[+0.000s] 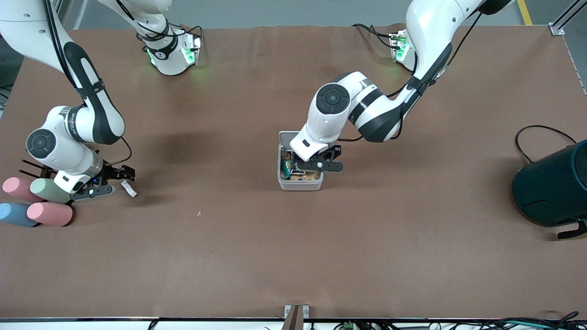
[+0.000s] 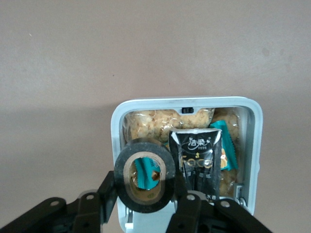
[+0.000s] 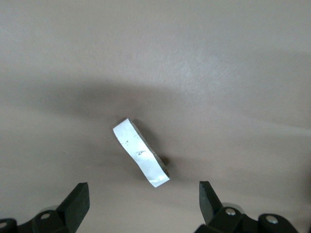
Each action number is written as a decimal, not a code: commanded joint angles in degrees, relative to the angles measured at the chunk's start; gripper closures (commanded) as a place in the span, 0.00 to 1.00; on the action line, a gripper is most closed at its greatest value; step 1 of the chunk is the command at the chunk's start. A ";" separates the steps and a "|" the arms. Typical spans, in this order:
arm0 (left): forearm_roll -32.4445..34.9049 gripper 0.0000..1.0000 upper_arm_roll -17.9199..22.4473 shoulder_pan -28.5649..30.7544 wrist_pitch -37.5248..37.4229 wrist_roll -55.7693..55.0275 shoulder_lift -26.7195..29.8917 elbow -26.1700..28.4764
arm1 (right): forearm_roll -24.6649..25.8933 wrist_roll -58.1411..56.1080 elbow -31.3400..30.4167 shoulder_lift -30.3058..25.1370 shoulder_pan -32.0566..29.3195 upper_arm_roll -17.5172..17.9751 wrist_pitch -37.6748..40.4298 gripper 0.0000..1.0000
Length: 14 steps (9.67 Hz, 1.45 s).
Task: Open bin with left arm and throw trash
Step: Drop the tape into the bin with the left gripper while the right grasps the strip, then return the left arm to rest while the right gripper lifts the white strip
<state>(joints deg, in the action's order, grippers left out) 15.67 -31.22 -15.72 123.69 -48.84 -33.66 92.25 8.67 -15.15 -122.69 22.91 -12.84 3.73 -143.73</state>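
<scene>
Bin (image 2: 256,141) white, lid open, wrappers inside; left tool (image 2: 146,206) grips black tape ring (image 2: 145,175); right tool (image 3: 144,204) spread wide around white scrap (image 3: 141,153).

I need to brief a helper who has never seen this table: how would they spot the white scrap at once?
Look toward the right arm's end of the table, where four pastel cylinders lie together. Just beside them, under the open right claw, lies the white scrap. It is the only small, flat white strip there.

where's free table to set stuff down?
Bare: the wide stretch between the bin and the white scrap, and between bin and teal cylinder. Crowded: the pastel cylinders under the right gripper; left gripper, holding the tape ring, over the bin.
</scene>
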 commanded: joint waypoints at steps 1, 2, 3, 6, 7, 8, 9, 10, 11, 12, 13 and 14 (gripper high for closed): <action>1.03 0.00 0.11 0.16 -2.21 -1.79 0.08 -1.19 | 1.52 -0.32 -1.06 1.17 -0.96 1.19 -1.03 0.01; 1.03 0.00 0.20 1.12 -4.05 -1.35 0.78 -1.71 | 1.52 -0.32 -1.93 1.95 -0.70 1.19 -2.77 0.01; 0.94 0.00 0.20 3.13 -5.02 -1.35 2.36 -1.81 | 1.52 -0.32 -3.33 2.83 -0.78 1.19 -6.61 0.01; 0.15 0.00 -0.42 12.44 -10.27 2.31 9.55 -2.94 | 1.52 0.38 -3.43 4.07 -1.31 1.19 -8.59 0.79; -0.20 0.00 -0.42 14.21 -15.27 7.82 11.67 -4.52 | 1.52 0.56 -3.34 4.07 -1.48 1.19 -8.07 1.00; -3.07 0.00 -0.42 17.18 -19.15 12.93 13.78 -6.18 | 1.35 0.65 -3.17 4.07 -1.49 1.19 -8.06 1.00; -6.23 0.00 -0.42 20.35 -21.71 19.16 16.41 -6.46 | 1.26 2.04 -2.99 3.98 -1.31 1.28 -7.97 1.00; -9.14 0.00 0.36 23.68 -25.21 27.05 20.44 -6.47 | 1.17 5.10 -2.82 3.64 -0.87 1.45 -7.54 1.00; -13.25 0.00 7.42 22.67 -29.51 35.22 25.00 -6.29 | 1.08 10.35 -1.77 3.11 -0.09 2.67 -4.75 1.00; -15.12 0.00 15.50 19.09 -32.34 41.13 28.79 -5.42 | 0.99 17.02 1.02 1.80 1.31 4.60 1.37 1.00; -15.23 0.00 19.32 18.71 -33.32 47.02 31.18 -4.19 | 0.99 23.17 4.88 0.39 2.28 6.97 9.78 1.00; -15.23 0.00 24.66 16.10 -33.25 50.30 34.07 -1.74 | -0.92 28.20 9.70 -0.84 2.56 10.91 19.88 1.00</action>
<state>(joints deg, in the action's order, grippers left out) 1.29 -11.70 3.60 90.10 -2.36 -3.93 85.86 8.82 6.59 -117.42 25.02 -10.84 10.87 -133.68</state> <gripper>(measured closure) 0.000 0.806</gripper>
